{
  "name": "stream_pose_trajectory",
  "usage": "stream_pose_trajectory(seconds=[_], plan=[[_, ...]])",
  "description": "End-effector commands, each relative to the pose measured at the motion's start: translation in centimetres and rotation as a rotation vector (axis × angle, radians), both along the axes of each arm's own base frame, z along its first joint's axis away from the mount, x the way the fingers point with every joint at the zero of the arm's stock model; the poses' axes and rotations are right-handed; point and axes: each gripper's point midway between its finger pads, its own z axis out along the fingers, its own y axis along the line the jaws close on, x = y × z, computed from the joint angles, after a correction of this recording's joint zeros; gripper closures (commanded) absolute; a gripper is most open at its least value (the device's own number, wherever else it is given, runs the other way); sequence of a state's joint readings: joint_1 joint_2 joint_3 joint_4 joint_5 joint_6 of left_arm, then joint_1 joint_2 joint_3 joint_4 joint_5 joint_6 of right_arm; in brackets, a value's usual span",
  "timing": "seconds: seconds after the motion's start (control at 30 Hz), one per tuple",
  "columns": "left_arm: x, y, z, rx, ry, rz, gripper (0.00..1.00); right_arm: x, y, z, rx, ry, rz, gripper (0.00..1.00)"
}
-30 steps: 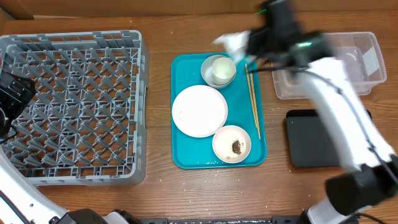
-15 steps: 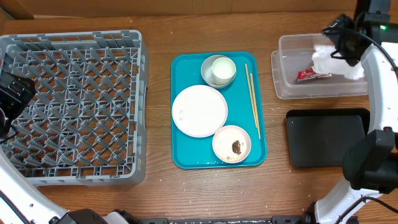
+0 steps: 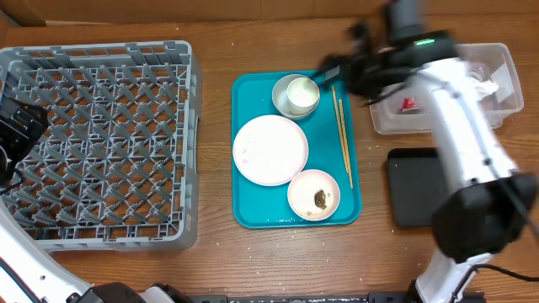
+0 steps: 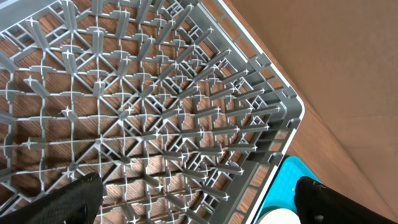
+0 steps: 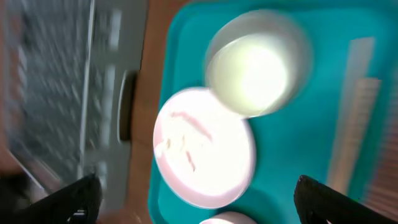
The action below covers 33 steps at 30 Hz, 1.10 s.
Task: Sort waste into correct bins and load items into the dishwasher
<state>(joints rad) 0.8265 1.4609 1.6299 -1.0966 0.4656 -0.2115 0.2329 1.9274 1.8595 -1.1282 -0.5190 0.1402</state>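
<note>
My right gripper is blurred above the teal tray's top right corner, open and empty; in its wrist view the gripper hangs over the plate. On the tray lie a white cup in a bowl, the plate, a bowl with a brown lump, and chopsticks. The clear tub holds the red wrapper and white paper. My left gripper stands open over the grey rack.
The black tray lies in front of the clear tub, partly covered by my right arm. In the left wrist view the rack's corner sits close to the teal tray's edge. Bare wood runs between rack and tray.
My right gripper carried the crumpled paper from the tray to the clear tub, opened and left it there, then swung back left over the tray. The left arm has not moved.
</note>
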Motion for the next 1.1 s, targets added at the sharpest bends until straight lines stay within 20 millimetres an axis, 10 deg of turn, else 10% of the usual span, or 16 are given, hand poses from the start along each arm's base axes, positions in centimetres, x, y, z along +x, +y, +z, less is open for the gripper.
stream_pose_trajectory(seconds=[0.0,0.23,0.47,0.73,0.93,1.07], plan=[[0.0,0.0,1.0,0.015,-0.018,0.010,0.00,-2.6,5.9,-4.6,-0.294,-0.064,0.177,0.00],[0.0,0.0,1.0,0.015,-0.018,0.010,0.00,-7.8,15.2,-12.8,-0.425,-0.035,0.378,0.00],[0.0,0.0,1.0,0.015,-0.018,0.010,0.00,-7.7,15.8,-16.9,-0.492,-0.001,0.335,0.00],[0.0,0.0,1.0,0.015,-0.018,0.010,0.00,-5.9,14.1,-17.6,-0.594,-0.044,0.236,0.42],[0.0,0.0,1.0,0.015,-0.018,0.010,0.00,-5.7,14.2,-17.7,-0.583,-0.038,0.198,0.96],[0.0,0.0,1.0,0.015,-0.018,0.010,0.00,-5.3,14.4,-15.6,-0.548,-0.030,0.113,0.96]])
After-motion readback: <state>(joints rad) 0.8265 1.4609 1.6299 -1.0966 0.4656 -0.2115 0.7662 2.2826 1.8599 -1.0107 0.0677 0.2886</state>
